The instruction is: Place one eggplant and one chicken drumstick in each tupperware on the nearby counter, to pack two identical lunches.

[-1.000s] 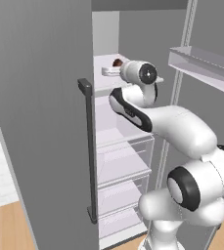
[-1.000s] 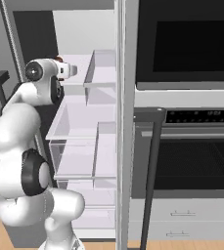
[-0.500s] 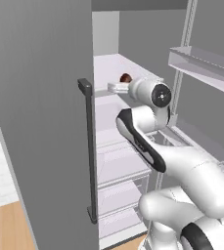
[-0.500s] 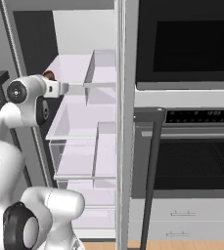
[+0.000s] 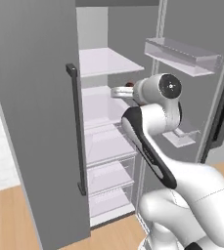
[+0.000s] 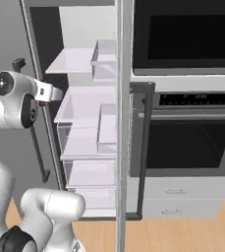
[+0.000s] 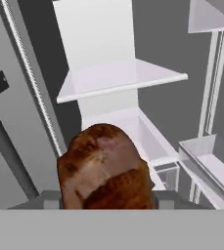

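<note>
Open refrigerator with the arm at mid-shelf height. I have the gripper (image 5: 119, 92) at the mouth of the fridge (image 5: 103, 132), pinching a brown chicken drumstick (image 7: 103, 168) between its fingers. In the hand view the drumstick fills the lower centre, with the finger bases showing grey on either side of it. In the left base view only a dark reddish tip of the drumstick (image 5: 129, 84) peeks out behind the wrist, so I read the grasp mainly from the hand camera.

The glass shelves (image 7: 121, 78) ahead of the hand look bare, and the door bins (image 5: 182, 51) at the right carry nothing that I can make out. No eggplant and no tupperware appear in these views. The oven stack (image 6: 187, 123) stands just beside the fridge.

Progress, as I judge it: one drumstick is in hand and not yet delivered. Carrying it to a container on the counter is still to do, as are an eggplant for that container and a matching pair for the other. Whether any item already lies in a container I cannot tell from here, so I treat the task as at an early or middle stage.
</note>
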